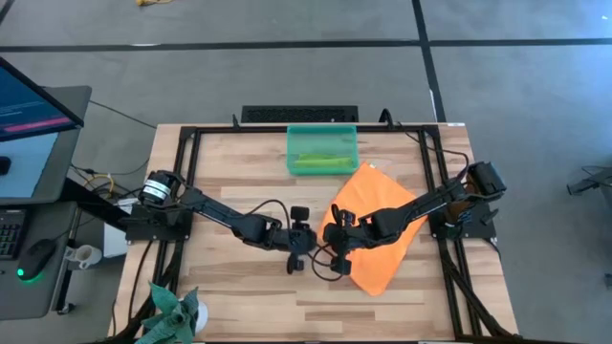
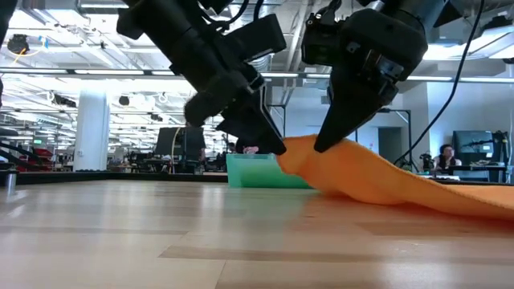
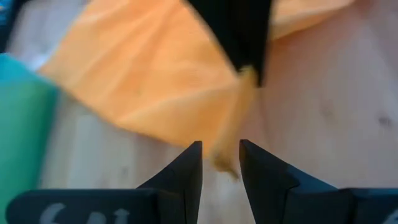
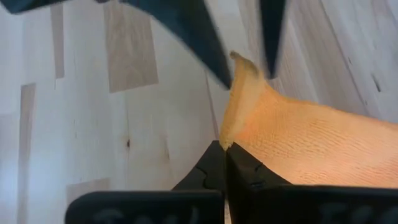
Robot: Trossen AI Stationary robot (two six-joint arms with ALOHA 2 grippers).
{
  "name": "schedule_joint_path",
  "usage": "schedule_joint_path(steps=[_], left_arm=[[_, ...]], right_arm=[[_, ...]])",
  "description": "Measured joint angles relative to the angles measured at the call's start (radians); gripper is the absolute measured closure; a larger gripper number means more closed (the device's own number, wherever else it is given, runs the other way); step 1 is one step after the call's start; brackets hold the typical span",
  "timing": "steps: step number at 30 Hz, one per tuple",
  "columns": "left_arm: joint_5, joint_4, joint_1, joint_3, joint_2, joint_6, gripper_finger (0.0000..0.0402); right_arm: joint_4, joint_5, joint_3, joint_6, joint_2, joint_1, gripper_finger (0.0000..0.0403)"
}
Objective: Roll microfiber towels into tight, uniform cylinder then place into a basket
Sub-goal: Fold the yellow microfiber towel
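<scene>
The orange towel [image 1: 379, 269] lies spread on the wood at centre right, with its corner toward the table's left [image 2: 295, 154] raised off the table. My right gripper [image 4: 225, 149] is shut on that raised part. My left gripper [image 3: 221, 149] is open, slanting down from the table's left. Its two fingers stand on either side of the corner's tip [image 4: 240, 62]. The teal basket [image 1: 293, 153] sits at the far centre. A rolled lime green towel [image 1: 320, 163] lies inside it. My left gripper has the orange corner's tip [image 3: 225, 163] in the gap between its fingers; whether a finger touches the cloth I cannot tell. My right gripper pinches the towel's raised edge [image 4: 231, 142], a little back from the corner tip, between its two fingers. It slants down from the table's right. The corner stands up off the wood, and the rest of the towel [image 2: 418, 193] slopes down onto the table.
A dark green spiky plant-like thing [image 1: 174, 315] sits at the near left corner. Black frame rails [image 1: 182, 191] run along the table's sides. A monitor and a keyboard stand off the table's left. Bare wood [image 1: 239, 296] lies along the near edge. A person [image 2: 446, 156] sits far back.
</scene>
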Motion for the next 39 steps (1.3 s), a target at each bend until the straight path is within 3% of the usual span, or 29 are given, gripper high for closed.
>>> schedule_joint_path(steps=[5,12,17,22,26,31,35,39], left_arm=[[0.088,0.0,0.0,0.0,0.0,0.03,0.0304],[-0.013,0.013,0.0,0.0,0.0,0.03,0.0304],[-0.019,0.0,0.0,0.0,0.0,0.034,0.0304],[-0.019,0.0,0.001,0.0,0.0,0.062,0.0342],[-0.014,-0.003,0.001,0.0,0.0,0.075,0.0394],[-0.014,-0.013,-0.004,0.0,0.0,0.078,0.0399],[-0.095,-0.048,-0.018,0.0,0.0,0.087,0.04],[-0.115,-0.137,-0.031,0.035,0.0,0.086,0.0401]], right_arm=[[0.016,0.005,0.0,-0.001,0.0,0.0,0.0393],[0.054,0.006,0.0,-0.026,0.0,-0.001,0.0388],[0.043,0.006,0.0,-0.026,0.0,0.0,0.0389],[0.043,0.006,0.0,-0.026,0.0,0.0,0.0392],[0.043,0.006,0.0,-0.026,0.0,0.0,0.037],[0.043,0.006,0.0,0.005,0.001,0.007,0.0344],[0.047,0.007,-0.001,0.007,0.022,0.02,0.0328],[0.055,0.012,0.002,0.049,0.049,0.019,0.0307]])
